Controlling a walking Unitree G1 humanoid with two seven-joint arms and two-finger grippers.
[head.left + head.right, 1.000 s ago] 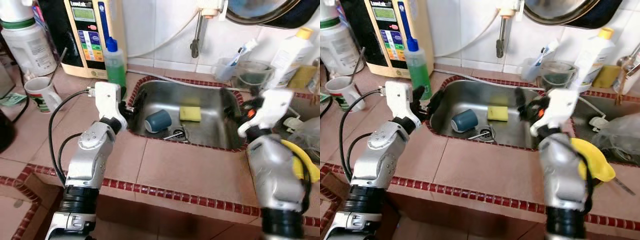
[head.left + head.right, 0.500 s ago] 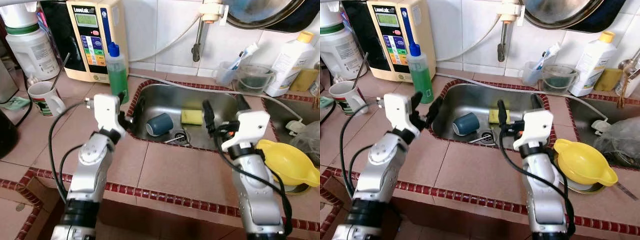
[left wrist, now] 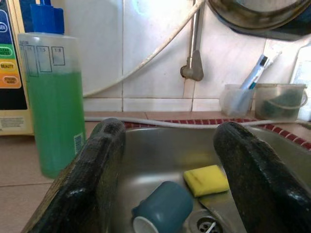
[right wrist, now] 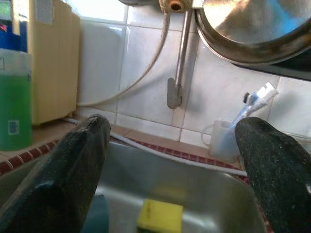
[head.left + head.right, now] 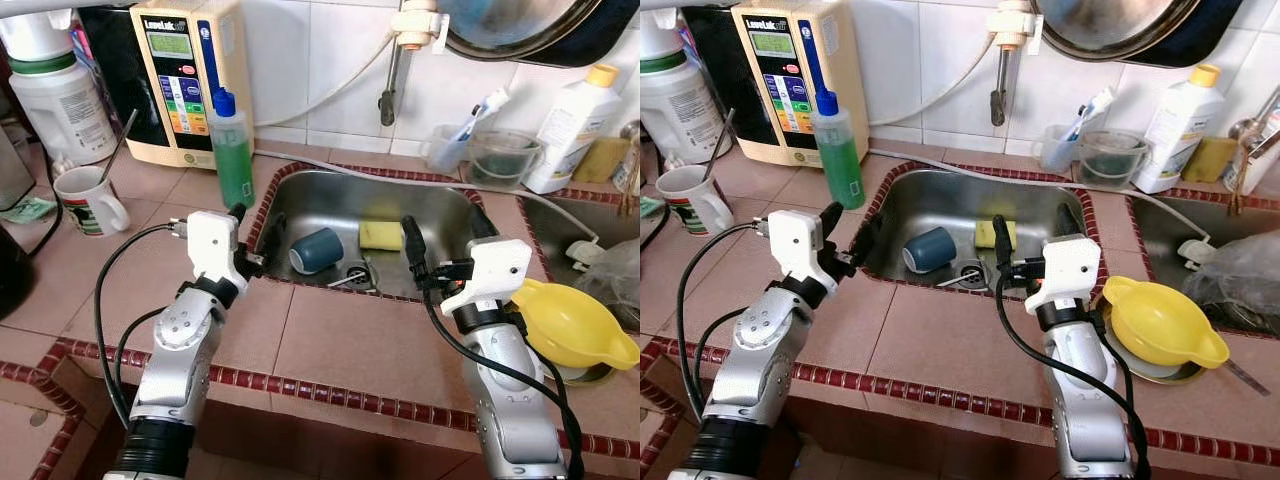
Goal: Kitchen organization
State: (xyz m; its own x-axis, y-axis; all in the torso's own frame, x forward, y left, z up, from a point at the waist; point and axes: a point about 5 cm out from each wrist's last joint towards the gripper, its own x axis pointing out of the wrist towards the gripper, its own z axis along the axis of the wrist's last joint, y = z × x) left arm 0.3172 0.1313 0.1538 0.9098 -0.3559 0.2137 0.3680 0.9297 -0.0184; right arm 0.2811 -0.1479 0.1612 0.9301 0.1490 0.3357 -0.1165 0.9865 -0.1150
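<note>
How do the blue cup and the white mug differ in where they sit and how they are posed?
The blue cup lies on its side in the steel sink; the white mug stands upright on the tiled counter. The blue cup is plain; the white mug has a printed band, a handle and a utensil standing in it. Both are apart from the grippers.

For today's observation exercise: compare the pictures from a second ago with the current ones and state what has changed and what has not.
The right end effector swung in from the sink's right rim to the front edge, open and holding nothing. The left end effector stayed open at the sink's left rim. The cup and sponge lie in the basin as before; the wider shift is camera movement.
</note>
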